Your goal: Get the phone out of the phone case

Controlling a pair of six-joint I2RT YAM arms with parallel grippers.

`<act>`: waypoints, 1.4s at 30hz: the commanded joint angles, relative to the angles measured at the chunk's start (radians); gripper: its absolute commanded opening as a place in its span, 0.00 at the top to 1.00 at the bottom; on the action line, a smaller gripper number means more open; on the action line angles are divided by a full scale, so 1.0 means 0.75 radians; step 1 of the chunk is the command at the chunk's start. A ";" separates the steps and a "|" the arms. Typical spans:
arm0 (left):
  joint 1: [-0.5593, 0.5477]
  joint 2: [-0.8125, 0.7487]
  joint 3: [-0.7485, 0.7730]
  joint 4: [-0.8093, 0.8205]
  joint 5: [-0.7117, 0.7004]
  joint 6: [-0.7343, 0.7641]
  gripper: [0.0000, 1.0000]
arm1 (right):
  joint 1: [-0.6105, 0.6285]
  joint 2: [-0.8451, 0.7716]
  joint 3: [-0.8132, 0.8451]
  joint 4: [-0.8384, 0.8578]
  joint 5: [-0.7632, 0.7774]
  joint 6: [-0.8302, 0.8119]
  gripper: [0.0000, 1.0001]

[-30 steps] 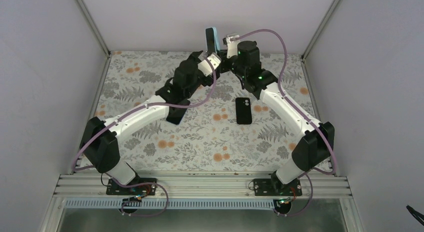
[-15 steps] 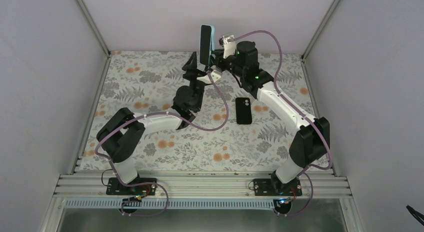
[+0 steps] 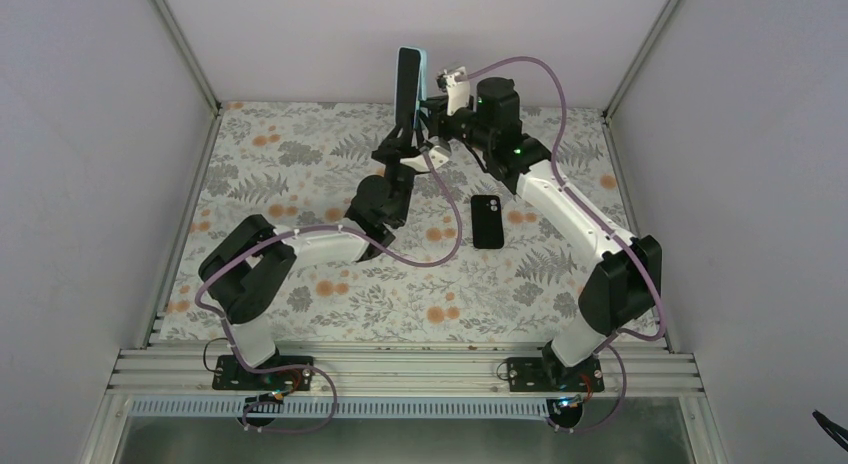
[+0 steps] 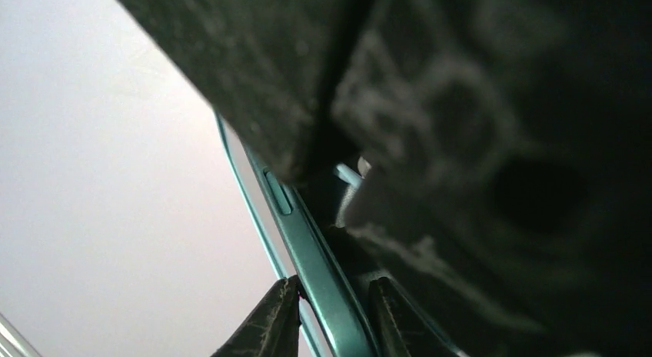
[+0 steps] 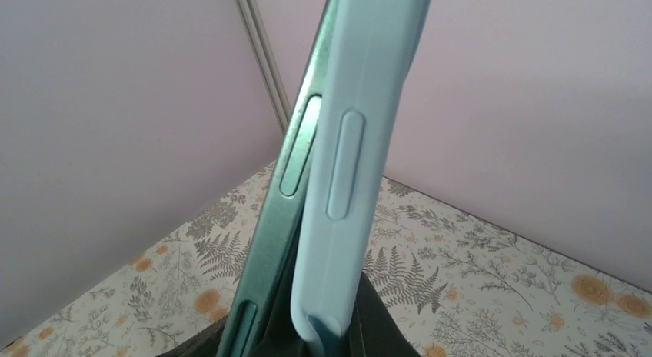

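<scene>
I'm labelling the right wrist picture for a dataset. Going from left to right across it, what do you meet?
metal corner post → green phone → pale blue case

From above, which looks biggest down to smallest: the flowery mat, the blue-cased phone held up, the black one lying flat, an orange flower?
1. Flowery mat.
2. Blue-cased phone, then black one: the raised phone sits nearer the camera, so it looks bigger.
3. Orange flower.
</scene>
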 commanded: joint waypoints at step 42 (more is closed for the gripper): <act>-0.049 -0.459 -0.480 -1.112 0.127 -0.049 0.98 | -0.289 0.411 -0.052 -0.868 -0.195 -0.448 0.96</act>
